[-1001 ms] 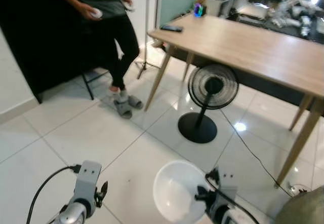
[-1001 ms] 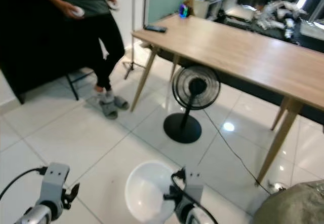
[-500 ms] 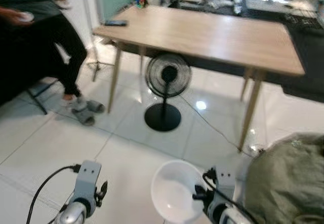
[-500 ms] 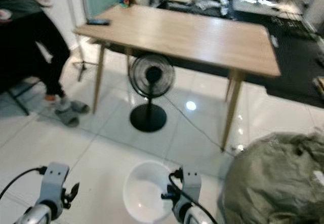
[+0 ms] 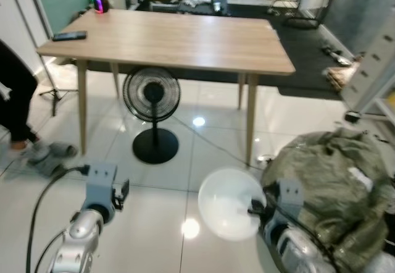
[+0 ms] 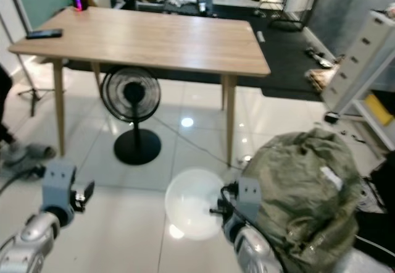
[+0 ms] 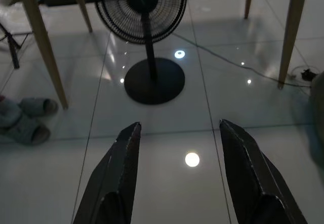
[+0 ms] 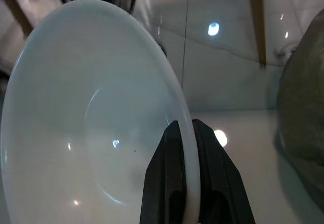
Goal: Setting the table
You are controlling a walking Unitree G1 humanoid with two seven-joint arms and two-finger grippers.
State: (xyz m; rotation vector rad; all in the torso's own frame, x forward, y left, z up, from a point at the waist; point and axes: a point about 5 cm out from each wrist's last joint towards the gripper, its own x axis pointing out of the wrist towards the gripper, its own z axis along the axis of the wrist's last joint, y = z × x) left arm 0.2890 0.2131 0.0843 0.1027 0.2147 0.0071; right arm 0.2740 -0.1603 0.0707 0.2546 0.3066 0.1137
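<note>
White glossy floor tiles (image 5: 154, 186) surround us, w/ a long wooden table (image 5: 179, 38) ahead on slim legs. Under the table stands a black pedestal fan (image 5: 151, 97), its cord trailing across the floor. On the table's far left edge lies a dark remote (image 5: 69, 36); a small glowing gadget (image 5: 97, 4) sits at the far corner. Otherwise the tabletop looks bare.

Task item: a white bowl (image 5: 229, 204). We hold it in the right gripper (image 8: 185, 148), low in front of us, above the floor and near the table's front right leg, not on the table. In the right wrist view the two black fingers (image 8: 167, 178) are clenched on the bowl's rim: one finger inside the rim, one outside, rim edge sandwiched between. Bowl opening faces up and back towards us, tilted. Bowl interior is plain white, w/ nothing in it.

Left gripper (image 7: 177, 133) hangs low on our left over floor tiles; fingers (image 7: 119, 168) spread apart, nothing between them.

To our right, just beside the bowl, lies a large crumpled olive-green sack (image 5: 327, 168) on the floor. At far left, a person's dark trouser leg (image 5: 12, 109) and grey slippers (image 5: 46, 155) are visible.
</note>
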